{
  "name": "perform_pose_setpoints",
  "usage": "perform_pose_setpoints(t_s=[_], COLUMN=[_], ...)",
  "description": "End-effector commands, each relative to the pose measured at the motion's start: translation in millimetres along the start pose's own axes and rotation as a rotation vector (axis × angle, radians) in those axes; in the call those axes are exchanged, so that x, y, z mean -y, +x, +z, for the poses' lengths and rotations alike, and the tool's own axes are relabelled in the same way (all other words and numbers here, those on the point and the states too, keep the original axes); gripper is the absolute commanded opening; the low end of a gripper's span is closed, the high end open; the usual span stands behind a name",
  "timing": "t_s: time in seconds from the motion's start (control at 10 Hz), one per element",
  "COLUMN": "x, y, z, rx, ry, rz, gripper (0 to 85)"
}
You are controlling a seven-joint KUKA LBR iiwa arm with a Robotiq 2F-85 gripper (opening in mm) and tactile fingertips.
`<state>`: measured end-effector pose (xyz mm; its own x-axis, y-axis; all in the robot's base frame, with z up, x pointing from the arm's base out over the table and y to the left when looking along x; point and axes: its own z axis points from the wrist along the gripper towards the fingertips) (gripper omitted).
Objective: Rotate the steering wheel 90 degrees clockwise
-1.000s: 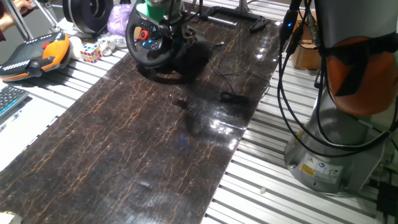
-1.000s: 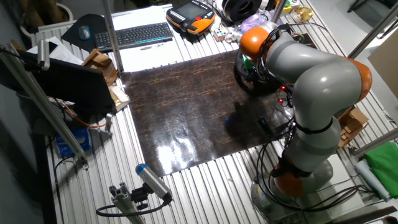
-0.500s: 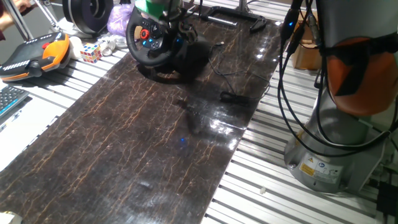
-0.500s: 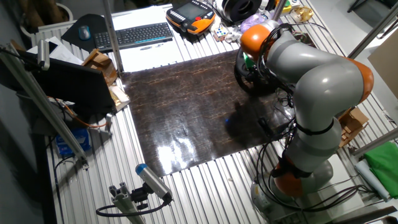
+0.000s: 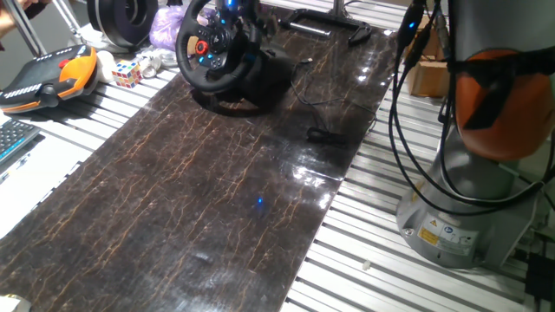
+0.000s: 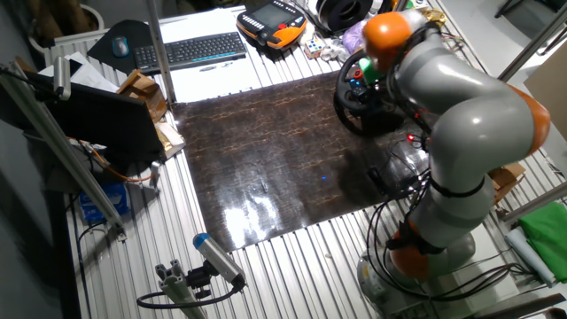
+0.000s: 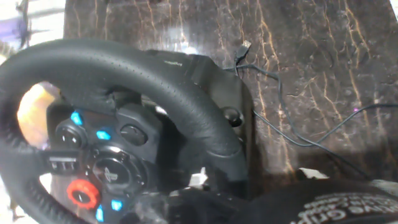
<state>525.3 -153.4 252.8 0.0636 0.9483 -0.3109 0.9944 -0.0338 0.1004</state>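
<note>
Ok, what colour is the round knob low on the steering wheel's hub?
Red. The round knob sits low on the hub of the black steering wheel, clearest in the hand view.

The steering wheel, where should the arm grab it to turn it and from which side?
Probably the thick rim of the steering wheel, not the hub with the red knob and buttons. The wheel stands tilted on its base, face toward the open mat, so coming from that front side, with one finger on each side of the rim's upper arc, looks best.
</note>
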Motion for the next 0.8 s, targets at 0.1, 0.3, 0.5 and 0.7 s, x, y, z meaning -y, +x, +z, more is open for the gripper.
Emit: perform_pose_setpoints(t_s=[0.1,0.3,0.5,0.7], x=[4.6,14.5,20.6,23.8], y=[-7.1,-10.0,-10.7,-10.3], z=[-9.6,-20.6,-31.1,-40.0], rx=[-0.051,-0.087,-0.106,-0.194], ry=[-0.002,-0.003,-0.004,-0.017], rz=[-0.078,-0.188,-0.307,-0.411], gripper=[27.0,0.7,0.7,0.7])
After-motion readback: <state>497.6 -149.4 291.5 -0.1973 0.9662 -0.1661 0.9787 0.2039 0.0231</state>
